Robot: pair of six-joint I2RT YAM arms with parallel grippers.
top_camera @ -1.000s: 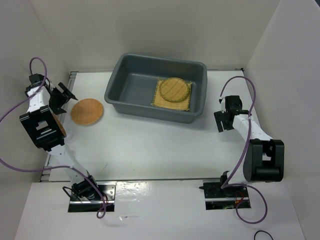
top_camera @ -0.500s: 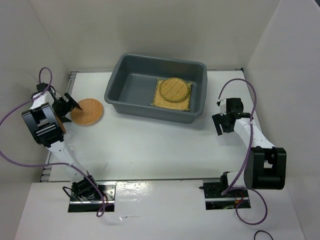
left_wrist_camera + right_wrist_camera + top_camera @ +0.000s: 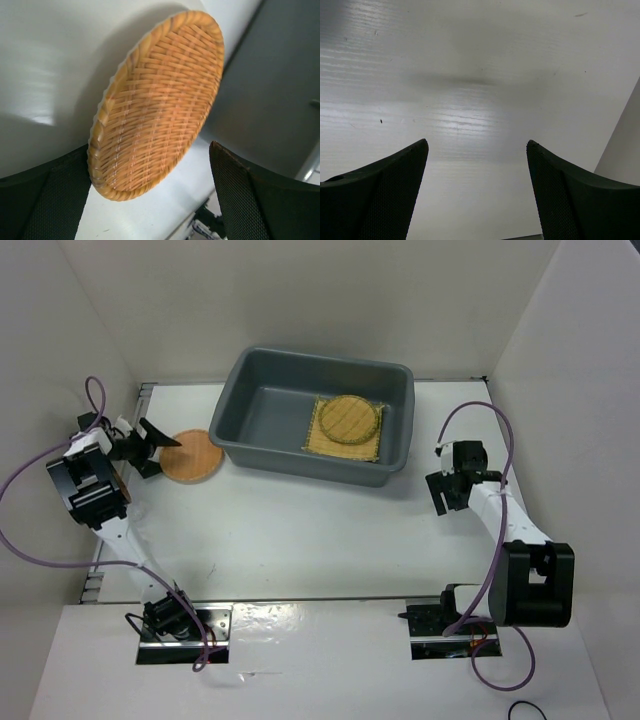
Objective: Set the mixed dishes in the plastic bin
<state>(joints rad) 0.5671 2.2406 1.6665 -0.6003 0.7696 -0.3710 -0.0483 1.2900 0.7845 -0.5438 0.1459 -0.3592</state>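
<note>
Left of bin [image 3: 265,415] lies round plate [image 3: 195,456]; inside, small plate [image 3: 349,419] on mat [image 3: 320,444].

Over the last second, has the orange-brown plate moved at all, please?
Yes: the orange-brown plate has slid right, closer to the plastic bin's left wall.

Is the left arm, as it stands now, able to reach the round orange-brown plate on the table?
Probably yes. The left gripper is open right at the edge of the orange-brown plate, with nothing between them. The plastic bin stands close behind the plate, so room beyond it is tight.
</note>
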